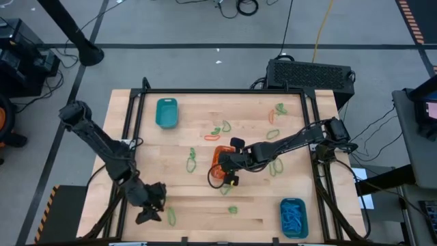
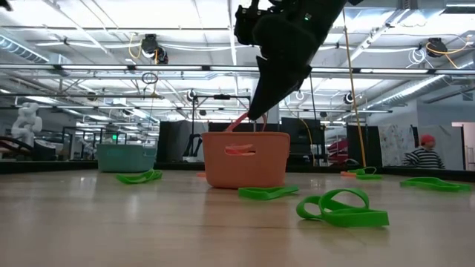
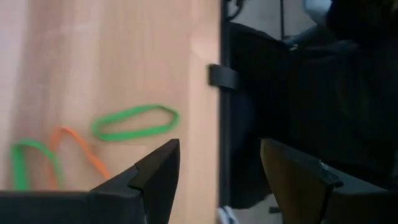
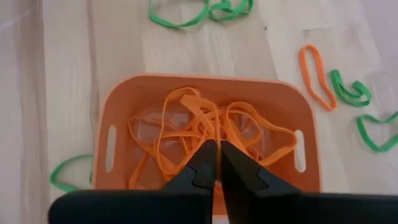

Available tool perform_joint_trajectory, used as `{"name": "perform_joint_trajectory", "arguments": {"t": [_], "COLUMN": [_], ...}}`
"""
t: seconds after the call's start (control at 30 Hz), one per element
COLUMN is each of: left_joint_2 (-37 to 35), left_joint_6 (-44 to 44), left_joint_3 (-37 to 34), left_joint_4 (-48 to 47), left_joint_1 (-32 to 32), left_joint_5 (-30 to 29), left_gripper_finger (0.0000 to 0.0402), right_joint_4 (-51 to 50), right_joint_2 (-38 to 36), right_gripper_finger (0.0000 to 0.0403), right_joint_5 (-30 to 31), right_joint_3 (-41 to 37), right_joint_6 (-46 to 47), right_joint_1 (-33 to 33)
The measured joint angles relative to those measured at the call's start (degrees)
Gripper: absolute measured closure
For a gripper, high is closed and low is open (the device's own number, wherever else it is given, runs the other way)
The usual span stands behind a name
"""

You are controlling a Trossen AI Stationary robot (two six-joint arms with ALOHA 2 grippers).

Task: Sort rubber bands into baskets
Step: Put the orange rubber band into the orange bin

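Three baskets sit on the table [image 1: 205, 205]: a blue-filled teal one [image 1: 293, 217] at the near right corner, an orange basket [image 4: 205, 137] near the centre, and an empty teal one [image 1: 166, 113] toward the far left; the left gripper [image 3: 217, 180] waits at the near left corner, jaws wide apart and holding nothing, with a green band [image 3: 135, 122] just ahead of it; the right gripper [image 4: 216, 163] hangs directly above the orange basket, fingers nearly pressed together with an orange band [image 4: 216, 134] running up between the tips, apparently pinched; whether it has begun to let go cannot be told. Risk from here: the held loop lies tangled with the pile of orange bands [image 4: 180, 134] already in the basket, so a lift before a full release could drag several back out, or tip the light basket; a band clinging to a fingertip would cause the same. Bands are thin, flat, floppy loops, easily snagged; green ones [image 2: 344, 208] and a few orange ones [image 4: 316, 76] lie scattered singly and in small knots across the middle and far right of the table, unsorted.
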Motion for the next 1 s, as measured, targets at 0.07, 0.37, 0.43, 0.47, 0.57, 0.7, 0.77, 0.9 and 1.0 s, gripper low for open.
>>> {"name": "perform_joint_trajectory", "arguments": {"t": [0.07, 0.37, 0.43, 0.47, 0.57, 0.7, 0.77, 0.9, 1.0], "left_joint_2": [0.0, 1.4, 2.4, 3.0, 5.0, 8.1, 9.7, 13.1, 15.3], "left_joint_6": [-1.6, -3.1, -3.1, -3.1, -3.1, -4.4, -4.6, -4.5, -4.5], "left_joint_3": [0.8, 4.1, 4.6, 4.9, 5.0, 5.0, 5.0, 5.0, 5.0], "left_joint_4": [0.1, 0.1, 0.1, 0.1, 0.1, -1.3, -2.8, -3.3, -6.0], "left_joint_1": [-1.1, -5.1, -5.7, -6.0, -6.8, -7.8, -8.1, -8.4, -8.4], "left_joint_5": [-0.1, -5.1, -5.7, -5.9, -6.2, -6.2, -6.2, -6.2, -6.2], "left_gripper_finger": [0.0171, 0.0171, 0.0171, 0.0171, 0.0171, 0.0171, 0.0171, 0.0171, 0.0171], "right_joint_4": [0.0, -0.1, -0.1, 0.0, 1.0, 4.0, 5.7, 8.0, 8.6], "right_joint_2": [0.0, 0.0, 0.0, 0.0, 0.0, -0.3, -0.6, -0.8, -0.8], "right_gripper_finger": [0.0383, 0.0338, 0.0327, 0.0322, 0.0309, 0.0296, 0.0293, 0.0291, 0.0291], "right_joint_5": [1.7, 10.0, 9.4, 8.6, 6.7, 1.2, -1.3, -3.7, -3.7], "right_joint_3": [0.0, 0.0, 0.0, 0.0, 0.0, 0.0, 0.0, 0.0, 0.0], "right_joint_6": [0.5, 1.5, 1.5, 1.4, -0.2, -2.6, -3.1, -4.1, -4.1], "right_joint_1": [0.0, 0.0, 0.0, 0.0, 0.0, 0.0, 0.0, 0.1, 0.2]}}
